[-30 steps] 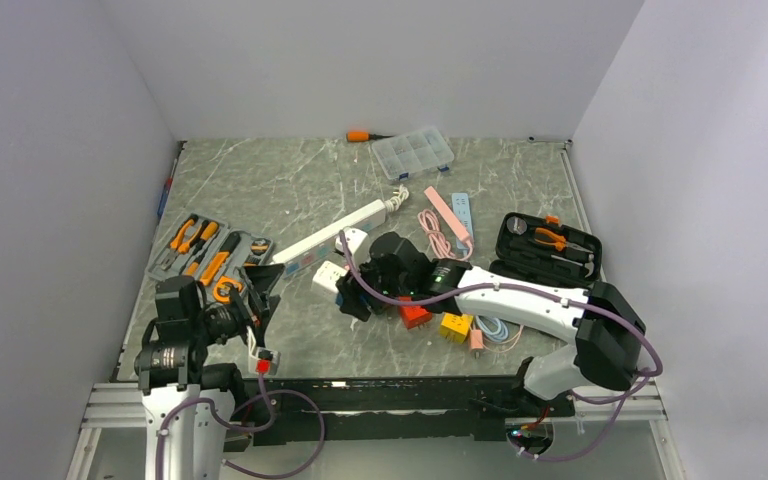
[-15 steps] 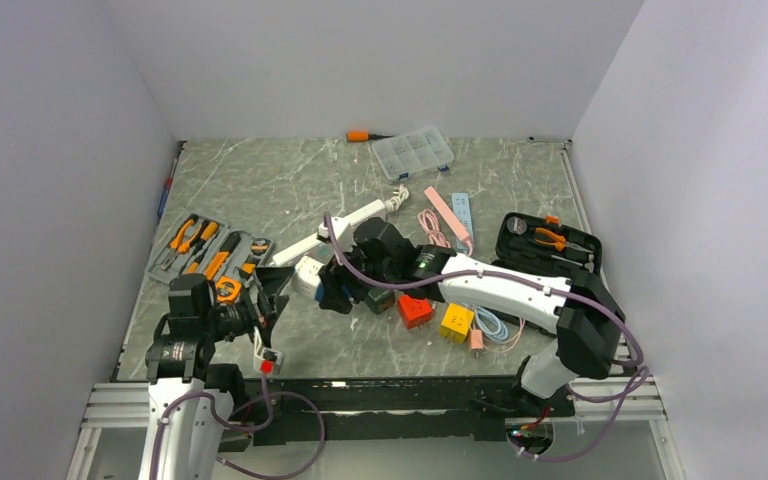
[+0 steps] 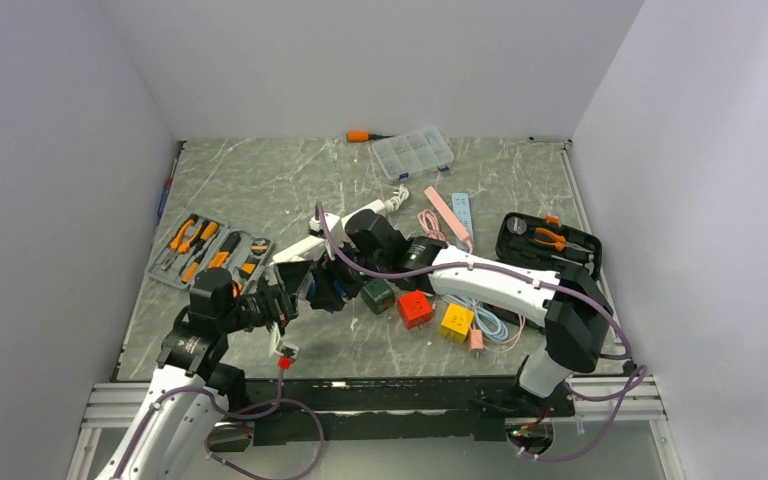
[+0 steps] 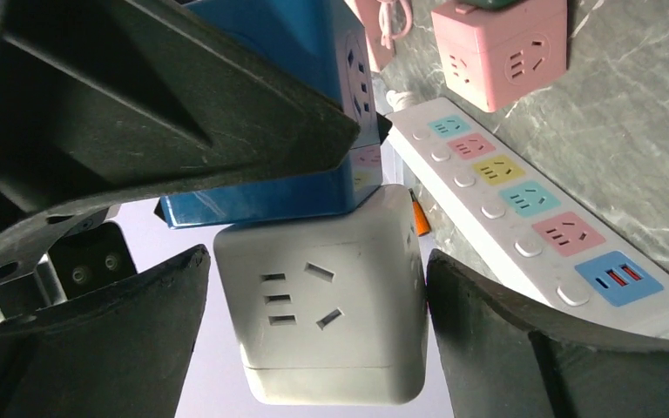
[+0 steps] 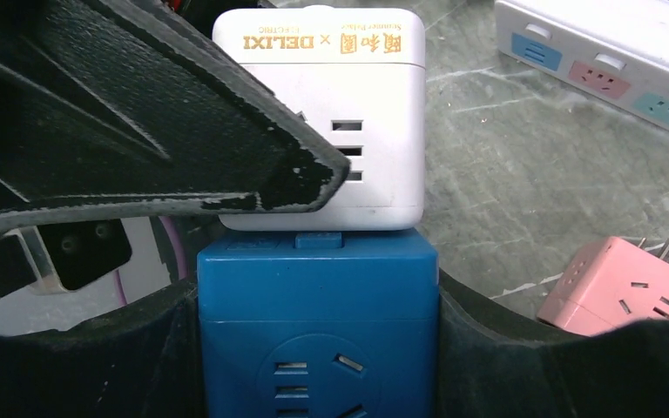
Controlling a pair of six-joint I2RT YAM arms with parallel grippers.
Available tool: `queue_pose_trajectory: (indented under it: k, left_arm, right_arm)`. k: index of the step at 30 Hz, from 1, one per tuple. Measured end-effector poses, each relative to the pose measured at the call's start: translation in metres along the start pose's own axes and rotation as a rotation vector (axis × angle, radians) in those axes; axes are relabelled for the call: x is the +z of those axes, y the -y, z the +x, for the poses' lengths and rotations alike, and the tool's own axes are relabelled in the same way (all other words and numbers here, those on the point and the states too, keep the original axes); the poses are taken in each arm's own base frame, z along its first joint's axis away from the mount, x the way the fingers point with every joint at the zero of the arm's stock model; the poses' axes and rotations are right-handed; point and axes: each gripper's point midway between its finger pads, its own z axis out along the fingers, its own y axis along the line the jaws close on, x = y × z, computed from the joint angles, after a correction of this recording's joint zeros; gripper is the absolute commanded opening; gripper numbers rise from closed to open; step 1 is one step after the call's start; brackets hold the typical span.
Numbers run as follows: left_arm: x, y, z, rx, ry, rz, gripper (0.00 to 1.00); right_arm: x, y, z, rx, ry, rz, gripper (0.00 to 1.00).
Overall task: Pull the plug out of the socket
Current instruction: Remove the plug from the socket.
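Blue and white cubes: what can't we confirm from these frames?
- Prongs between white cube and blue cube: hidden, faces butted together, both wrist views.
- Contact of left pincer with white cube: fingers flank it in left wrist view; touching or not unclear.
- Top external: cubes mostly covered by right pincer.
- Ends of power strip: cut by frame edge in right wrist view.

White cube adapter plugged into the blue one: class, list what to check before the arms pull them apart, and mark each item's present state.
1. Right gripper clamped on blue cube adapter: ok.
2. Left gripper closed against both sides of white cube adapter: ok.
3. Cubes joined squarely, no tilt: ok.
4. Pair held clear of power strip: ok.
5. Plug pins between the cubes: hidden, cannot tell.
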Motion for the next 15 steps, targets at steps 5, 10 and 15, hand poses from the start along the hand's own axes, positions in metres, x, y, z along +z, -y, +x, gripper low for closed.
queue_pose_trajectory:
  k: [5,10,15]
  left_arm:
    - [0.006,0.002,0.003,0.023,-0.02,0.023,0.84]
    - [0.011,0.007,0.005,0.02,-0.04,0.056,0.58]
    - [0.013,0.001,0.008,-0.007,-0.068,0.047,0.25]
  right_arm:
    - [0.0,0.001,0.0,0.002,0.001,0.001,0.0]
    - [0.0,0.002,0.0,0.0,0.002,0.012,0.0]
    - [0.001,0.007,-0.001,-0.015,0.009,0.042,0.0]
